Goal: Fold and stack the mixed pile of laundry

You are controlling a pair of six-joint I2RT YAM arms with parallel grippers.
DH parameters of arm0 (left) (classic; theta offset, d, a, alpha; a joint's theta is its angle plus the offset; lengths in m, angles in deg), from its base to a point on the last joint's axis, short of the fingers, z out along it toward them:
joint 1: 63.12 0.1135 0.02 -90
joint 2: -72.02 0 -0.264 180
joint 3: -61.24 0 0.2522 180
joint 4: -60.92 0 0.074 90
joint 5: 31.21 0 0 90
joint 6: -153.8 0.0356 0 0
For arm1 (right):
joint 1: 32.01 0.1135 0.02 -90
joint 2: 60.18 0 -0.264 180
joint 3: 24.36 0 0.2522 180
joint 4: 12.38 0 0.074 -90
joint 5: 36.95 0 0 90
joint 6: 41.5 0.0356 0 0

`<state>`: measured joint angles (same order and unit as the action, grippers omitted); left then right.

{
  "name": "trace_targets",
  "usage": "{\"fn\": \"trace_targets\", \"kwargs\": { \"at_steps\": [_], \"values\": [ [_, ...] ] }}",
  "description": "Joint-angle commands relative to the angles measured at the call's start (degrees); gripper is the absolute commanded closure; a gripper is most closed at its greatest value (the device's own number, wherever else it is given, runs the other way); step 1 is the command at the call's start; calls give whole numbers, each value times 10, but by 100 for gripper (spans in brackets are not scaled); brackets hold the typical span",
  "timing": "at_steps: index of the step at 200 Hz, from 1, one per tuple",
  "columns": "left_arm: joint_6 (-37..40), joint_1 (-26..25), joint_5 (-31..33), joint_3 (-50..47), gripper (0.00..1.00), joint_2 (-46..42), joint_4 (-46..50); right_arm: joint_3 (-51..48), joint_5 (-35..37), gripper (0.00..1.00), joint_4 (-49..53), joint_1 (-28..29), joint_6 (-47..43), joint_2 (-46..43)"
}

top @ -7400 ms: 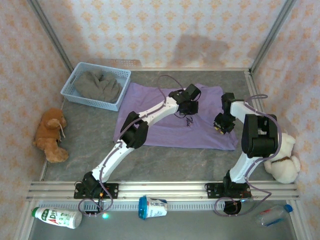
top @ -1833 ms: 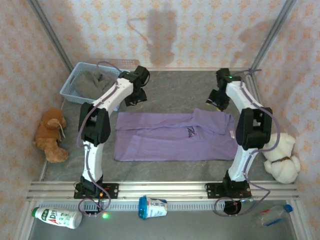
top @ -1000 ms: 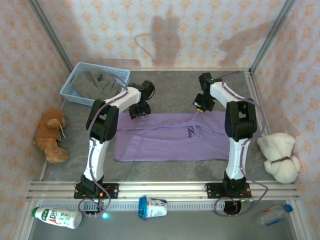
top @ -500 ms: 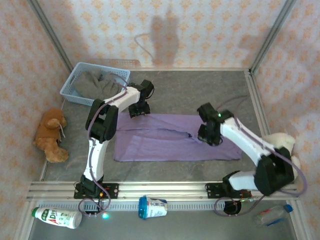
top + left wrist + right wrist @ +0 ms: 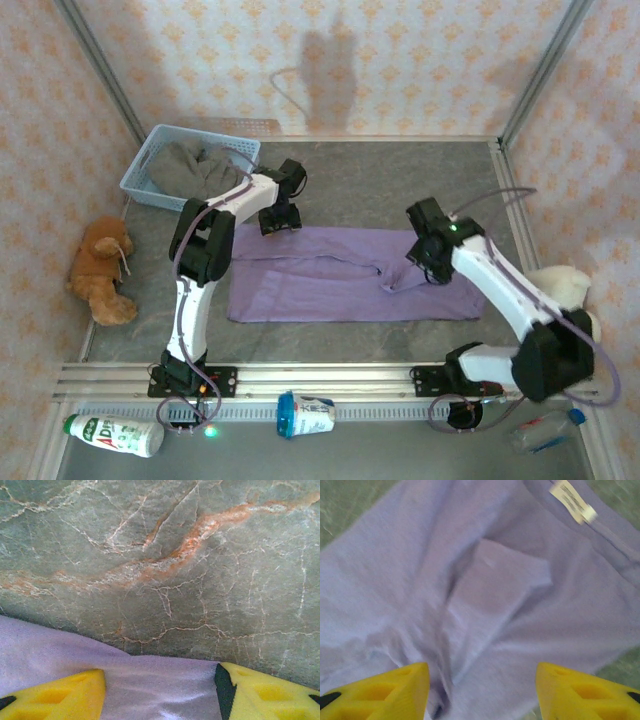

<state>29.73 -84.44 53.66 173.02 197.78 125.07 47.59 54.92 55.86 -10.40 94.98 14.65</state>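
Lavender T-shirt (image 5: 320, 285) lies folded long across the mid-worktop (image 5: 350, 190); both pairs of fingers are parted and hold nothing.
Left fingers (image 5: 55, 695) sit at its far hem. Right fingers (image 5: 375, 690) hang over its rumpled right end, which that arm partly masks. Grey top (image 5: 190, 165) is half-hidden in the far-left-corner basket (image 5: 135, 185).

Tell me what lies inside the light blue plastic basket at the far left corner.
A crumpled dull grey garment lies in the light blue plastic basket, covering most of its floor. Whatever may be under the cloth is hidden.
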Motion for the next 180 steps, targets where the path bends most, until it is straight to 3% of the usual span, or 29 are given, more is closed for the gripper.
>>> {"fn": "trace_targets", "kwargs": {
  "at_steps": [1,45,84,90,111,138,180],
  "values": [
    [14,2,-13,-20,39,-34,-2,53,50,42,-21,-9,-33,77],
    [11,2,-17,-46,39,-44,-13,101,44,42,-36,-16,-36,212],
    [8,2,-21,-57,39,-35,-26,44,7,43,-96,-28,-40,234],
    [8,2,-23,-56,39,-32,-28,41,-1,47,-101,-29,-42,240],
    [7,4,-24,-53,39,-19,-28,39,-7,77,-86,-29,-46,251],
    [7,10,-24,-50,39,-3,-25,-8,1,99,-72,-29,-36,197],
    [12,20,-20,-53,39,-3,-24,-83,-28,100,-21,-28,-19,79]
  ]
}}
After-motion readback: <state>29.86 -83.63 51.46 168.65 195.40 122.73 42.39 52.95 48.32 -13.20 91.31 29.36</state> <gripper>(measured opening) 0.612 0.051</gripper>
